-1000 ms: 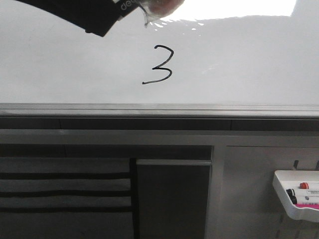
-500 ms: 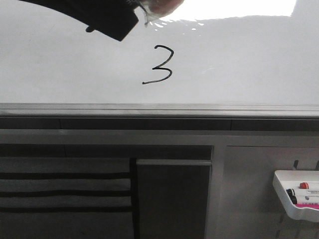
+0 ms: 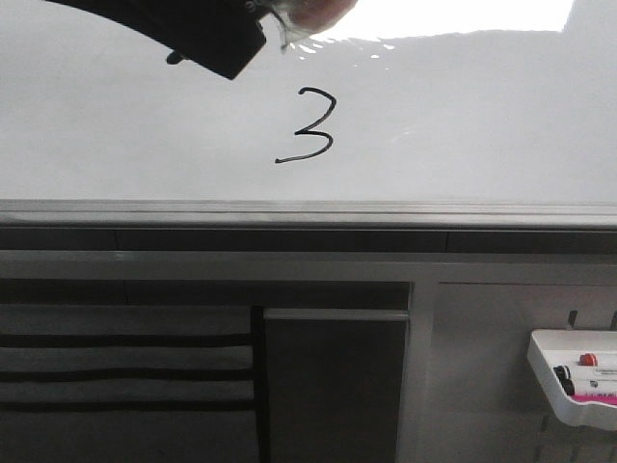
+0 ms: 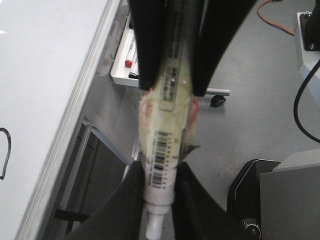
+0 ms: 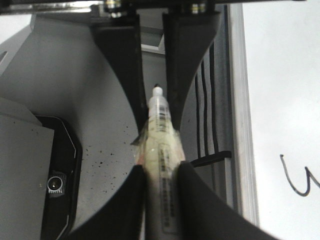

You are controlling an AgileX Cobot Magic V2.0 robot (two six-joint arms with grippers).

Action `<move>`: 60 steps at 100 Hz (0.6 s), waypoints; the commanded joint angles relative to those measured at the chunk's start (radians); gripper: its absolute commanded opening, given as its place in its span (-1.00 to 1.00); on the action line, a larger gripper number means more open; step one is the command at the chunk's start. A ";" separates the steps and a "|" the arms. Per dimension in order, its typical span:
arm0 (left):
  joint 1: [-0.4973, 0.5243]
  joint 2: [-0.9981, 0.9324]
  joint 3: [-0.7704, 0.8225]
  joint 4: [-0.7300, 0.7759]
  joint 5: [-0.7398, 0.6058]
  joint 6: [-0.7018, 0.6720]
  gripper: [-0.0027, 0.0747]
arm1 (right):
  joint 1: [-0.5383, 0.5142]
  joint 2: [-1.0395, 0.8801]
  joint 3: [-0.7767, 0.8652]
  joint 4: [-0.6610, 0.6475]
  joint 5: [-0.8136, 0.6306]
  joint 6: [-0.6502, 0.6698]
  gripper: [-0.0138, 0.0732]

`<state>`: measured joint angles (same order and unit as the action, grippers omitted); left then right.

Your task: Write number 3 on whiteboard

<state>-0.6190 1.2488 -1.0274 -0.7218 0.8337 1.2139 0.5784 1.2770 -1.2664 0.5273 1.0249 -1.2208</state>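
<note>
The whiteboard (image 3: 463, 116) is smooth and shiny, with bright glare, and its edge rail (image 3: 308, 212) looks like dull grey metal. Between the matt black fingers (image 4: 150, 50), the marker (image 4: 165, 150) is wrapped in shiny, crinkly clear tape.

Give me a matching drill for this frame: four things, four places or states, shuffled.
Things:
1. 3
2. tray
3. left gripper
4. rail

States:
A. shut on a marker
B. runs along the board's lower edge
C. written in black on the board
D. holds markers, lower right of the front view

Pairs: 1-C, 2-D, 3-A, 4-B
</note>
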 commanded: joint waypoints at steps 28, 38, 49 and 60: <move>0.095 -0.023 0.002 0.158 -0.123 -0.218 -0.98 | -0.172 -0.109 -0.018 -0.191 0.028 0.441 0.09; 0.186 -0.023 0.068 0.158 -0.236 -0.292 -0.98 | -0.267 -0.149 0.019 -0.191 0.062 0.495 0.09; 0.296 -0.023 0.155 0.138 -0.437 -0.373 -0.98 | -0.341 -0.193 0.083 -0.191 0.053 0.502 0.09; 0.375 -0.009 0.224 0.019 -0.617 -0.394 -0.98 | -0.360 -0.221 0.132 -0.191 0.038 0.502 0.09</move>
<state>-0.2884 1.2526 -0.8127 -0.6012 0.4042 0.8536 0.2356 1.0939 -1.1411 0.3219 1.1079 -0.7243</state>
